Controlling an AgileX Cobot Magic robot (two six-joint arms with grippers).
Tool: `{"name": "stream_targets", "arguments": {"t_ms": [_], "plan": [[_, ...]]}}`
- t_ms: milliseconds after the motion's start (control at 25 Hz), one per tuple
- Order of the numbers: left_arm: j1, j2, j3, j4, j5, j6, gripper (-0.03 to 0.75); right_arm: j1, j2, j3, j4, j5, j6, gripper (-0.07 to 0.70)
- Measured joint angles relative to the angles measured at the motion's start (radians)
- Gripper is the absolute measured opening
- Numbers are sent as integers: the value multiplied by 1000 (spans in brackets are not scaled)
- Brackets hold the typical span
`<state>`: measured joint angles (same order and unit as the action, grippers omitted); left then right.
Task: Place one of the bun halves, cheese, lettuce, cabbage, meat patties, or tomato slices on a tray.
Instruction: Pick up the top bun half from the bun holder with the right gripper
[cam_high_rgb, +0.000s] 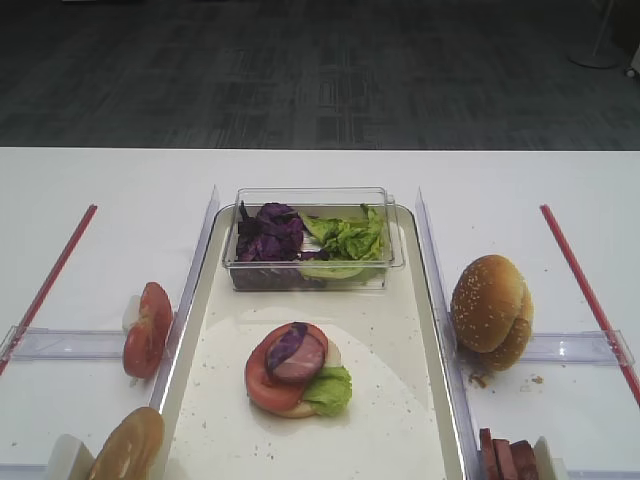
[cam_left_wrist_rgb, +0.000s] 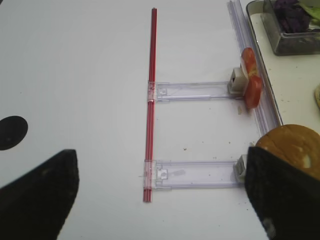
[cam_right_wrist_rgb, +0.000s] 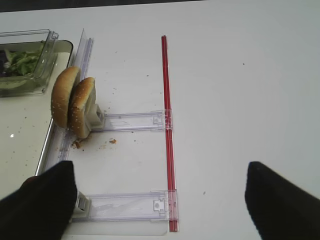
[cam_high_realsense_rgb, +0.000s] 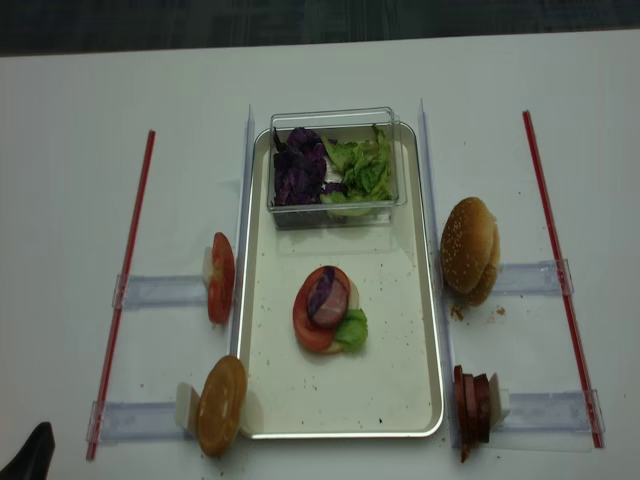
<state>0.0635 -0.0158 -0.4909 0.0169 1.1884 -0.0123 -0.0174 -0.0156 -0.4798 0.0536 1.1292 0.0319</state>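
Observation:
The cream tray (cam_high_rgb: 400, 400) carries a stack (cam_high_rgb: 297, 368) of tomato, lettuce, a meat slice and purple cabbage. Two sesame bun halves (cam_high_rgb: 490, 312) stand on edge right of the tray, also in the right wrist view (cam_right_wrist_rgb: 75, 102). Meat patties (cam_high_rgb: 505, 458) stand at the near right and tomato slices (cam_high_rgb: 147, 328) at the left. More lettuce (cam_high_rgb: 350, 238) and cabbage (cam_high_rgb: 268, 232) lie in a clear box. I cannot make out any cheese. My right gripper (cam_right_wrist_rgb: 160, 170) is open over bare table, short of the buns. My left gripper (cam_left_wrist_rgb: 161, 155) is open and empty.
The clear box (cam_high_rgb: 312, 275) sits at the tray's far end. A glossy seedless bun (cam_high_rgb: 128, 445) stands at the near left. Clear plastic holders (cam_right_wrist_rgb: 132, 121) and red strips (cam_high_rgb: 585, 285) lie on both sides of the tray.

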Motion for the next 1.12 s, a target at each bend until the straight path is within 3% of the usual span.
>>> {"name": "stream_targets", "arguments": {"t_ms": [840, 1120], "plan": [[0, 0, 0, 0, 0, 0, 618, 0, 3, 0, 0, 1, 0, 692], [0, 0, 0, 0, 0, 0, 618, 0, 182, -16, 4, 32, 0, 692]]}}
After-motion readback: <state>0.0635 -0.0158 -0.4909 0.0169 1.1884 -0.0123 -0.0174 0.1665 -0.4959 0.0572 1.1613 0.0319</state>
